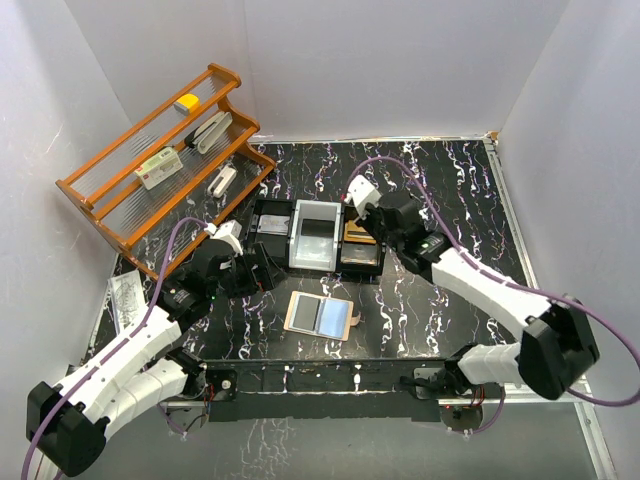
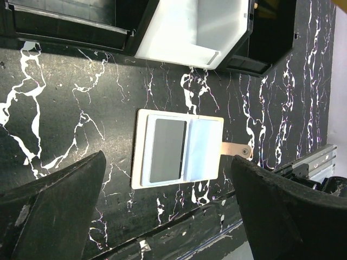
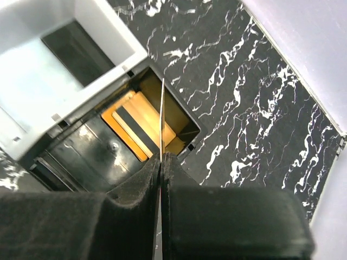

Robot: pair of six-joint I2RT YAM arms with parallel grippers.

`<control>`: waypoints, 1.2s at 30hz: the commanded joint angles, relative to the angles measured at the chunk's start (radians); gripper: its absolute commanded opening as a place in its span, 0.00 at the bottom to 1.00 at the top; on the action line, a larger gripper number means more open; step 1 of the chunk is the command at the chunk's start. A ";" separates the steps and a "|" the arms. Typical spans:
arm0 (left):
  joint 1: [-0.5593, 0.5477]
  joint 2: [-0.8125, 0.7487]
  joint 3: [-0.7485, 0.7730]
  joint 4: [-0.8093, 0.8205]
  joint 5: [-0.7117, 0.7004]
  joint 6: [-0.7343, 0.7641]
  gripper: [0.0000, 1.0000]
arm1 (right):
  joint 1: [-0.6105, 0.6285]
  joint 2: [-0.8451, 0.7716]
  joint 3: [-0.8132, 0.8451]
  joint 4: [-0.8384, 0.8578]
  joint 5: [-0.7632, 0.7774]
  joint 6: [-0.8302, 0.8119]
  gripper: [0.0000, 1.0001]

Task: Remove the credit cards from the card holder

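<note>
Right gripper [image 3: 161, 158] clenched on thin credit card [image 3: 162, 111]; left gripper [image 2: 168, 162] released above tan card holder [image 2: 204, 149].

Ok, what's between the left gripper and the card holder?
Nothing: left wrist view shows only bare tabletop between left gripper and card holder.

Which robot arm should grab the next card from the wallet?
Left. The left gripper is open and aimed at the card holder, with cards showing in it. The right gripper is shut on a card over the tray.
</note>
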State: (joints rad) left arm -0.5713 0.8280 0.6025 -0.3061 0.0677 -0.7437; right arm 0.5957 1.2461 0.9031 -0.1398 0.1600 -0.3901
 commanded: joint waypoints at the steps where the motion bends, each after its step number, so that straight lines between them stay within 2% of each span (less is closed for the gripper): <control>1: 0.004 0.002 0.032 -0.013 0.010 0.014 0.99 | 0.007 0.083 0.072 0.032 0.049 -0.183 0.00; 13: 0.005 0.032 0.037 -0.003 0.063 0.028 0.99 | 0.007 0.273 0.075 0.114 0.012 -0.351 0.00; 16: 0.005 0.022 0.036 -0.019 0.056 0.033 0.99 | 0.006 0.314 0.070 0.172 0.016 -0.404 0.00; 22: 0.006 -0.002 0.040 -0.014 0.025 0.037 0.99 | 0.007 0.421 0.127 0.168 0.008 -0.476 0.00; 26: 0.004 0.015 0.066 -0.024 0.023 0.049 0.99 | 0.007 0.475 0.109 0.207 0.031 -0.527 0.00; 29: 0.005 0.015 0.066 -0.019 0.032 0.044 0.99 | 0.007 0.489 0.103 0.175 -0.028 -0.546 0.07; 36: 0.006 0.011 0.065 0.005 0.060 0.034 0.99 | 0.005 0.505 0.047 0.209 -0.081 -0.529 0.15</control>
State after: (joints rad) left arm -0.5713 0.8474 0.6357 -0.3103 0.1051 -0.7174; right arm 0.5983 1.7718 0.9703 0.0013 0.1295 -0.9112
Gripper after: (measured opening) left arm 0.985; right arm 0.133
